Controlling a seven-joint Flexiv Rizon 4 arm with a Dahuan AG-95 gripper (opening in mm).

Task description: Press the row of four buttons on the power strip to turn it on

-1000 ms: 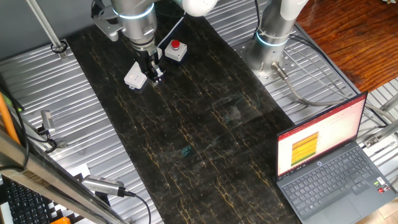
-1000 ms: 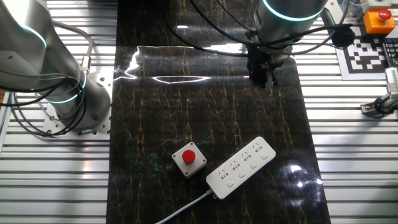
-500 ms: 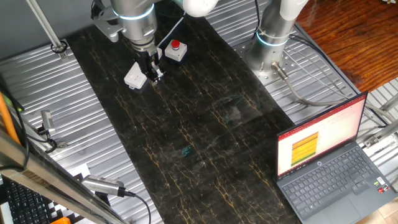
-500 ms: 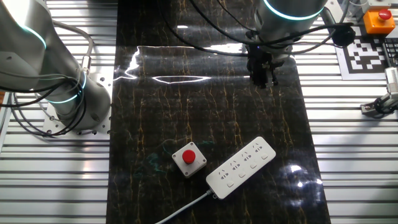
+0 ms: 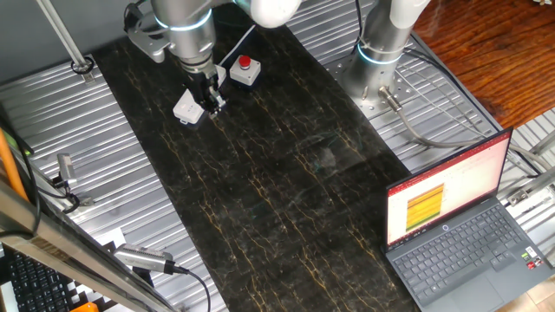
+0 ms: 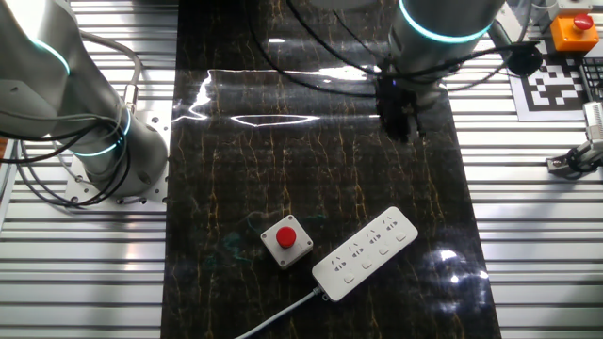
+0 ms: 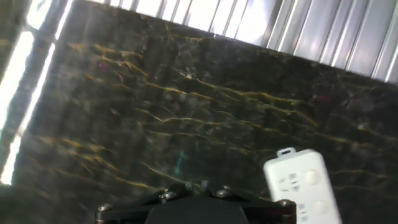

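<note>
Since a second ago, your arm has shifted a little: in one fixed view the jaws [image 5: 211,98] sit about where they were, and in the other fixed view [image 6: 399,124] they hang a touch lower, while nothing on the bench [image 6: 311,160] has moved. You see the power strip [image 6: 366,254] lying flat on the dark marbled bench, well apart from the jaws and not touched by them; in that view it lies below them, with its white cable [image 6: 278,320] running off toward the lower left. Just beside the strip's cable end stands the small white box with a red button [image 6: 285,239], also clear of the jaws. In the hand view one rounded end of the strip [image 7: 301,183] shows at the lower right, ahead of the jaws. Whether the jaws are spread or pressed together, you cannot tell from any view.
</note>
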